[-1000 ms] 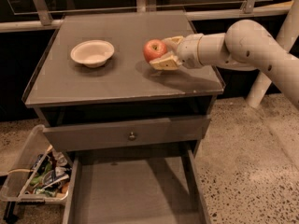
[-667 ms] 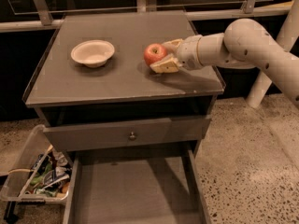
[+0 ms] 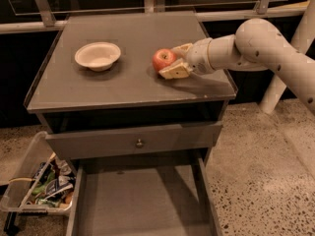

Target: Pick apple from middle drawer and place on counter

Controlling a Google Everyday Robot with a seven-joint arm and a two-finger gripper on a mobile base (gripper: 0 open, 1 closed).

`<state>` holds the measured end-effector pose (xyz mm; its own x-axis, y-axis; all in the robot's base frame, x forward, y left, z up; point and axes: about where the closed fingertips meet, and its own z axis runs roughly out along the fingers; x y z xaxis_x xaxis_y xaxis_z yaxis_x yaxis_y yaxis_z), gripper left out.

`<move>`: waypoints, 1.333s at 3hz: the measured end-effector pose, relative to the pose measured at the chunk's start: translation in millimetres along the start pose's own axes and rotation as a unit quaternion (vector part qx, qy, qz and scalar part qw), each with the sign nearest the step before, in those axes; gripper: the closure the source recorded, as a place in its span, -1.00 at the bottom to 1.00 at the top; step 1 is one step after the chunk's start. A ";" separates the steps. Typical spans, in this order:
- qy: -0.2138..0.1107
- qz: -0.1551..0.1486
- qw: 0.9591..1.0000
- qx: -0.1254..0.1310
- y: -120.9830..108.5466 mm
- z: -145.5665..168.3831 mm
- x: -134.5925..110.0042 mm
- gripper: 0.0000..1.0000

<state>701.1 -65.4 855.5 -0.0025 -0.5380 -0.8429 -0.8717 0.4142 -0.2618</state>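
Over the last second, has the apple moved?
Yes, slightly: the apple, in the gripper, has dropped lower in view relative to the white bowl on the counter.

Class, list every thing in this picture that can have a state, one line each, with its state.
apple, on the counter, out of the drawer
gripper, at the apple, over the counter's right side
middle drawer, pulled open
knobbed drawer front, shut
white bowl, upright
clear bin, holding packets
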 end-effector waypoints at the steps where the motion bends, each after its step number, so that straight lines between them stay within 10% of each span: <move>1: 0.000 0.000 1.000 0.000 0.0 0.0 0.0 0.18; 4: 0.000 0.000 1.000 0.000 0.1 0.1 0.0 -1.00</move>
<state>701.1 -65.2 855.5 -0.0024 -0.5380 -0.8429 -0.8719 0.4140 -0.2617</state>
